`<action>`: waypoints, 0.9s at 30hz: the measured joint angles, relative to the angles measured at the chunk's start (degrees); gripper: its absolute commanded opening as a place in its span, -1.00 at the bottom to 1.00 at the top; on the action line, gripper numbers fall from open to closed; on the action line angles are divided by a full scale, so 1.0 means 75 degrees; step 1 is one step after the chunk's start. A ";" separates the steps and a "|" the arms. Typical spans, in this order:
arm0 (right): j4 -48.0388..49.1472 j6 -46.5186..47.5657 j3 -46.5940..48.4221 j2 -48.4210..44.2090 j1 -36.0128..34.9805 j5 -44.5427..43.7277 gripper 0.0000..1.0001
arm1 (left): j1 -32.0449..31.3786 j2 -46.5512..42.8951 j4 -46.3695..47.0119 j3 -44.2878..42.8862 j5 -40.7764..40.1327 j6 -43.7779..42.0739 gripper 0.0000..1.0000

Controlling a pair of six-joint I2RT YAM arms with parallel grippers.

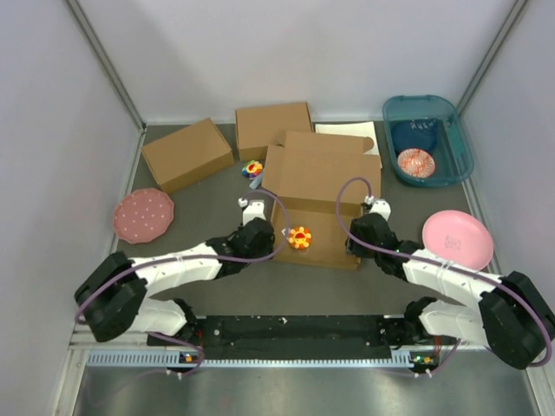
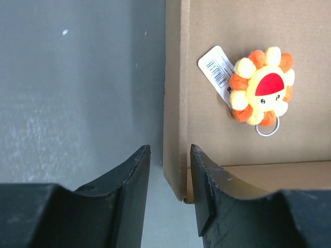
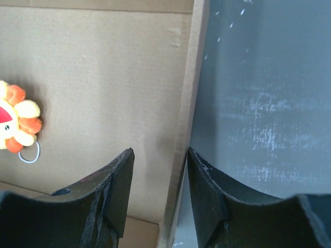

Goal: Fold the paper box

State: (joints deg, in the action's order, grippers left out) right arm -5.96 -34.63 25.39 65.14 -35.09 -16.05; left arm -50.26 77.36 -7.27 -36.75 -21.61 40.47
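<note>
Mid-worktop, nearer the far edge, paper box (image 1: 316,186) lies open w/ flower plush (image 1: 300,237) inside. L end effector (image 2: 169,150) narrowly open, astride box's left wall; R end effector (image 3: 159,151) same, astride right wall, neither clamped.

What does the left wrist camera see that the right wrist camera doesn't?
Only the left wrist view: the left hand straddling the left wall of the paper box, and the whole flower toy with its barcode tag. Only the right wrist view: the right hand straddling the right wall, with the toy cut off at the picture's edge. Both: the box floor, the toy and the grey table.
</note>
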 measured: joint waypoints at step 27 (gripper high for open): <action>-0.2250 -0.0452 0.1070 -0.2186 -0.1620 -0.1323 0.55 | -0.0437 -0.5164 -0.2439 0.1061 -0.1282 0.0848 0.89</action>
State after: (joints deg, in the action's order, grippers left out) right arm -22.83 -38.02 33.41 48.75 -47.24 -25.98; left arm -53.54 38.63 -25.56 -28.80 -31.22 46.83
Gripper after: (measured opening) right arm 0.771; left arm 0.940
